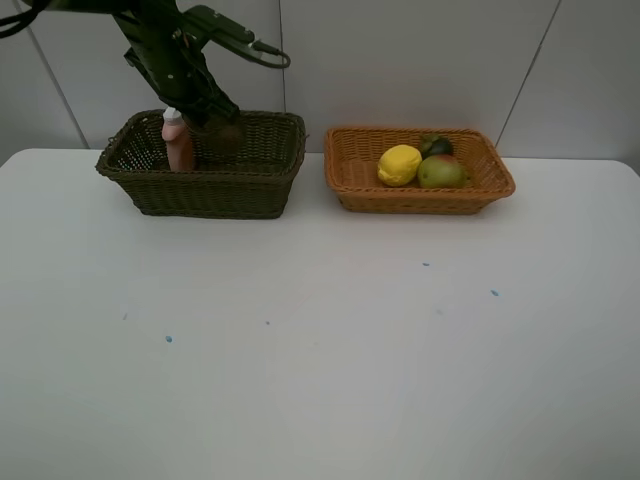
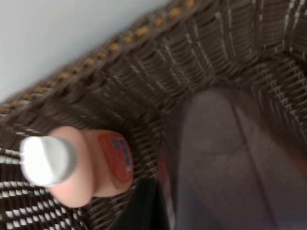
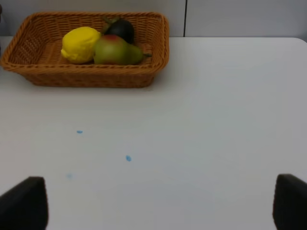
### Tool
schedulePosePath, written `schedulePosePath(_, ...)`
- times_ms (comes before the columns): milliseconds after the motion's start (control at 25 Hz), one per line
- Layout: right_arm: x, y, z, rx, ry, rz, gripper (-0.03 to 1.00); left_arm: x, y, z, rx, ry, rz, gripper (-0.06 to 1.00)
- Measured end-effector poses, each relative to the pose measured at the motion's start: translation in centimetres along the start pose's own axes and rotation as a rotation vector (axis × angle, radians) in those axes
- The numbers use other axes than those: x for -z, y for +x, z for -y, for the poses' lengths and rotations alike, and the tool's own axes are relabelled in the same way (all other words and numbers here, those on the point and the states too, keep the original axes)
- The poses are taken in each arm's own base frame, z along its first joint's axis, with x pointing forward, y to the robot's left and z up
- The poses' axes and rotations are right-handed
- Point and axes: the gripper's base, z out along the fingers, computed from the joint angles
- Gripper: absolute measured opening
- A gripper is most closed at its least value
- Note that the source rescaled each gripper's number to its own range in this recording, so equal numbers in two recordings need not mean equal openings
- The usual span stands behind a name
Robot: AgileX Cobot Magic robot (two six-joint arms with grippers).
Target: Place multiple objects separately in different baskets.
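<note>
Left gripper (image 1: 222, 128) reaches down inside the dark basket (image 1: 205, 190) at 11 o'clock of the table (image 1: 320, 360), jaws closed on the mauve cup (image 2: 230, 158); the pink bottle (image 1: 178, 142) stands upright just beside it near the left wall. Orange basket (image 1: 420, 190) at 1 o'clock holds lemon (image 1: 399, 165), pear (image 1: 441, 172) and mangosteen (image 1: 436, 145), clustered together. Right gripper (image 3: 158, 201) hangs over bare tabletop, jaws spread wide and holding nothing, well apart from both baskets.
</note>
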Motion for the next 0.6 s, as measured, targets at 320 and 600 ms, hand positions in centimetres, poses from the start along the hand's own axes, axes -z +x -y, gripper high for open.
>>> schedulePosePath(320,0.0,0.0,0.0,0.0,0.0,0.0,1.0,-1.47,0.6,-0.18,0.005,0.002,-0.031,0.0)
schedulePosePath(600,0.0,0.0,0.0,0.0,0.0,0.0,1.0,-1.5,0.68,-0.54,0.014,0.0,-0.031,0.0)
